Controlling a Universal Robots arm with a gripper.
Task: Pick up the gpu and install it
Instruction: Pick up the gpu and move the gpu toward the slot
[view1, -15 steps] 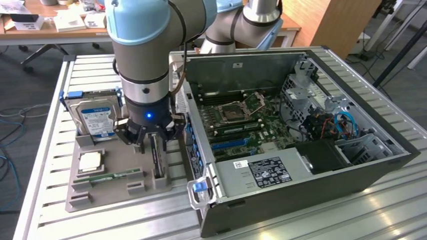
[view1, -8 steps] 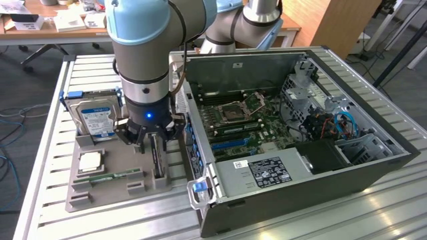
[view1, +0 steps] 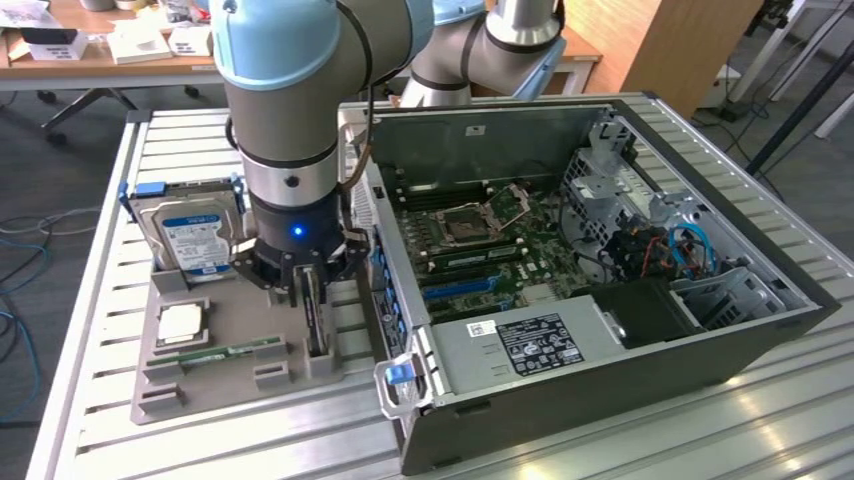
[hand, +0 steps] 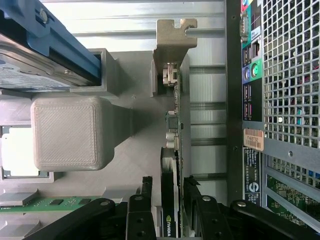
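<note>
Straddling the gpu (view1: 318, 335) with jaws half open, one black finger (hand: 142, 210) to each side of the card's upper edge; thin strip of grey showing between card and one finger, contact on the other side impossible to tell. Largest first: slatted aluminium table (view1: 94, 400) under everything. On it, toward the exterior view's right, lying open side up, a black computer case (view1: 641, 385), with green motherboard (view1: 481, 250) deep inside and labelled grey power supply (view1: 534, 340) at the near edge. Reaching down from the top of the exterior view, grey-and-blue arm (view1: 287, 100), blue light lit on the wrist, ending in the gripper (view1: 315, 300). Beneath, just beside the case on the exterior view's left, a grey printed holder tray (view1: 227, 330). Standing upright at its far end, a silver hard drive (view1: 194, 235) with blue-white label. Standing on edge in a slot along the tray's side nearest the case, the gpu (hand: 170, 215): thin, flat, long; dark top edge with a small green logo between the fingers, tan-brown board with small components farther along, pale metal end bracket (hand: 172, 42) at the end away from the gripper (hand: 169, 187). Standing on edge at the tray's near end, narrow green memory stick (view1: 220, 355); just beyond it, small square processor (view1: 180, 322) in its own recess.
</note>
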